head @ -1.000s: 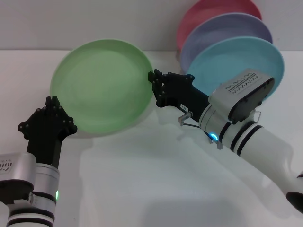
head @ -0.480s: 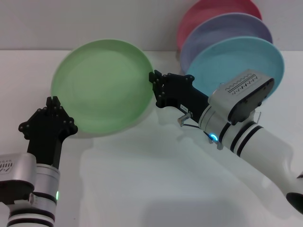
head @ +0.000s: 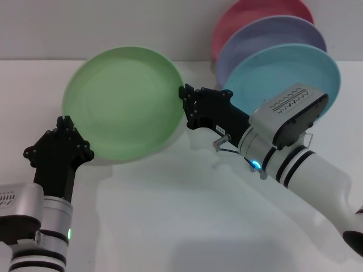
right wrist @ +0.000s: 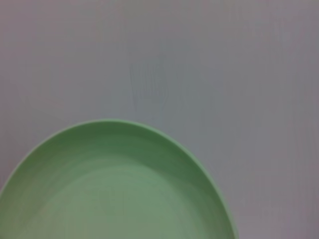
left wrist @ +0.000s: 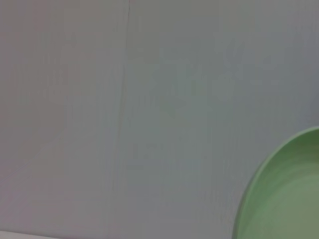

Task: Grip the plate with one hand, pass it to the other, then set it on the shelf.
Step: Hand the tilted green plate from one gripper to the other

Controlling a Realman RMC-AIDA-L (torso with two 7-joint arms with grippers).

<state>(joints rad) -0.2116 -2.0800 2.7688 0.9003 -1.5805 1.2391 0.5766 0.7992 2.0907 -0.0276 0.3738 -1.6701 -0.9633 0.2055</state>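
Note:
The pale-green plate (head: pixel 122 102) hangs tilted above the white table, its hollow side facing me. My right gripper (head: pixel 186 97) is shut on the plate's right rim. My left gripper (head: pixel 63 121) is shut on the plate's lower left rim. The lower left of the right wrist view is filled by the plate (right wrist: pixel 109 191), and a slice of the plate (left wrist: pixel 286 196) shows in the left wrist view. Bits of the silver wire shelf (head: pixel 220 139) peek out under my right arm.
A red plate (head: pixel 249 14), a lavender plate (head: pixel 272 34) and a sky-blue plate (head: pixel 272 71) stand upright one behind the other at the back right. The white table (head: pixel 170 215) reaches a pale wall behind.
My left gripper has stayed on the plate's lower left rim. The plate and right gripper have barely moved.

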